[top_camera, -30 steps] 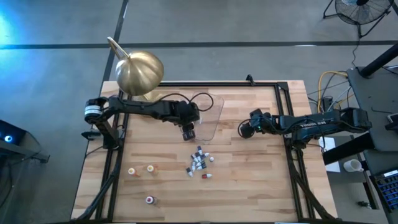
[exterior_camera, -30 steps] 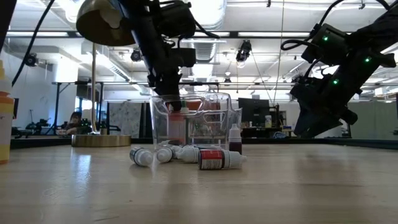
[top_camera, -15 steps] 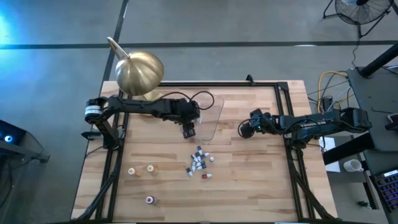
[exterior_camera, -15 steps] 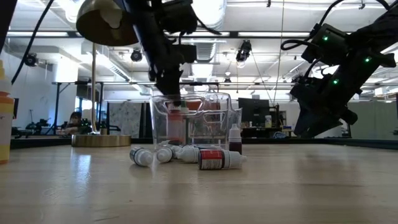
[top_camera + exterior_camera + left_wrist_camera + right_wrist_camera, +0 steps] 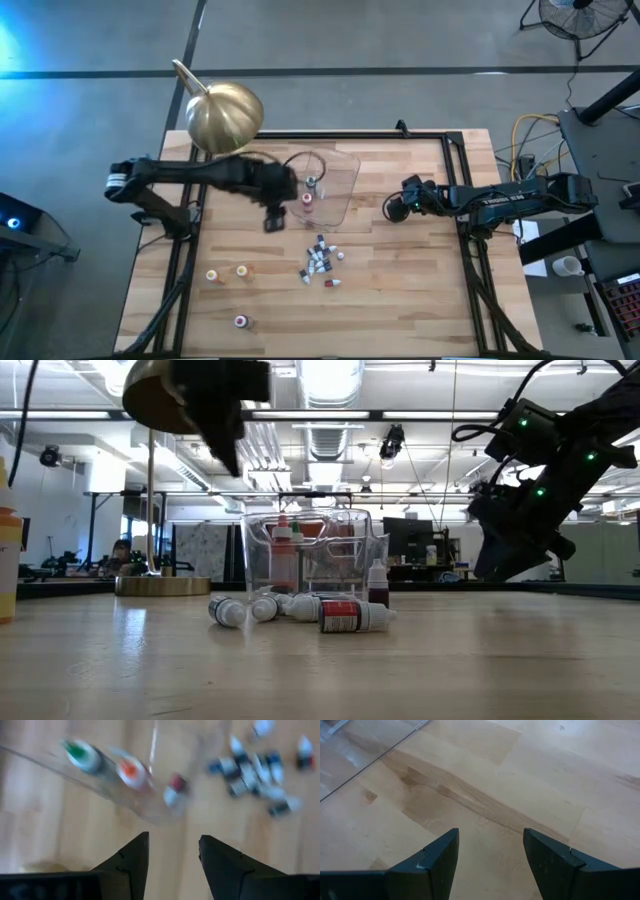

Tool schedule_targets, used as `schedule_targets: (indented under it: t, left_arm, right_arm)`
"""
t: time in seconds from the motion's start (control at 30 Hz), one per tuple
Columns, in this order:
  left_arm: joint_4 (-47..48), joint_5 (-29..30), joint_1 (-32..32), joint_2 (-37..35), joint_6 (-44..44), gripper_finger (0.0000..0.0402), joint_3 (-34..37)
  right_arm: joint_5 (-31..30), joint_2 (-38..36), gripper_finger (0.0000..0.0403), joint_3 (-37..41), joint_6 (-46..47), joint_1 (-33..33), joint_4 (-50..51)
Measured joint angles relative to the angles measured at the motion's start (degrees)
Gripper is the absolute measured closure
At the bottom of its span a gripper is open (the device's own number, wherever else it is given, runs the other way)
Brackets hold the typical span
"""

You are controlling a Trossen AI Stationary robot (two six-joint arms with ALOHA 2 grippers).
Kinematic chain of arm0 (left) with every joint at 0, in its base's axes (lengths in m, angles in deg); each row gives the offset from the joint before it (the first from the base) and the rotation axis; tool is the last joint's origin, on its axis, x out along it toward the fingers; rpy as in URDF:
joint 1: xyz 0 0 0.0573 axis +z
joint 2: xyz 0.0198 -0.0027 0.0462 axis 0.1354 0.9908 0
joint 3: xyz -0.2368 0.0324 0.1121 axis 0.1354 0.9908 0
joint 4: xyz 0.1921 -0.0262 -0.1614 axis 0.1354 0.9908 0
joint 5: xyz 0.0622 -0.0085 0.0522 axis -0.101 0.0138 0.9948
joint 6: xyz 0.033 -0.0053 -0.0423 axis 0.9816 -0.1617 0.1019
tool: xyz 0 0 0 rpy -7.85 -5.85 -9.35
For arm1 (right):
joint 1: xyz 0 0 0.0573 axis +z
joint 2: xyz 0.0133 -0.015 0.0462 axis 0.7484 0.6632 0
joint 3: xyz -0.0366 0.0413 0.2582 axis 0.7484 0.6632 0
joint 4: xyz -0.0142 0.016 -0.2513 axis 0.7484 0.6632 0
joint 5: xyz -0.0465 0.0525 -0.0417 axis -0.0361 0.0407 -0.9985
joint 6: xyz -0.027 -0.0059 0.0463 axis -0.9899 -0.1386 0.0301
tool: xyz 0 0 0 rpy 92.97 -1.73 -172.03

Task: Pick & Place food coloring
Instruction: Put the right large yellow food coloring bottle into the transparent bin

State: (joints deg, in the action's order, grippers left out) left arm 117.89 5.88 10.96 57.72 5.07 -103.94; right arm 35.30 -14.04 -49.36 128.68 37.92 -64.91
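The left gripper (image 5: 272,220) is hanging empty, fingers apart, beside the clear tub (image 5: 340,190); the loose food coloring bottles (image 5: 320,262) are lying just beyond it. They look light, rigid and prone to rolling, so pinching across the body seems safest

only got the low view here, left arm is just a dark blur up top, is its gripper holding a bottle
Observer: no, in its wrist view the left gripper is open with nothing between the fingers.
Operator: where is it over the table
Observer: from above, the left gripper is beside the clear tub, on its left, not over it.
Operator: how many bottles in the tub
Observer: two show from above: a green-capped bottle and an orange-capped bottle.
Operator: right arm doing anything
Observer: the right gripper waits open to the tub's right, with only bare wood in front of it.
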Motion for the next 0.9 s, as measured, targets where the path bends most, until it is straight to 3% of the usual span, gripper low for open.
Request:
schedule_targets:
  t: [0.23, 0.5, 0.67, 0.9]
  left_arm:
    - [1.09, -0.81, -13.66, -4.58, -2.67, 0.0255, 5.85]
    - [1.15, -0.85, -26.62, -4.49, -21.48, 0.0254, 9.01]
    - [2.21, -1.94, -31.27, -4.49, -29.44, 0.0254, 9.36]
    - [5.61, -2.12, -34.24, -4.49, -32.89, 0.0254, 9.54]
  right_arm:
    - [-0.03, 0.02, 0.0188, 0.22, -1.16, 0.01, 0.08]
    - [0.01, 0.02, 0.0188, 0.53, -1.18, 0.01, 0.05]
    - [0.03, 0.02, 0.0188, 0.99, -1.17, 0.01, -0.02]
    - [0.08, 0.02, 0.0188, 2.15, -0.5, 0.01, -0.07]
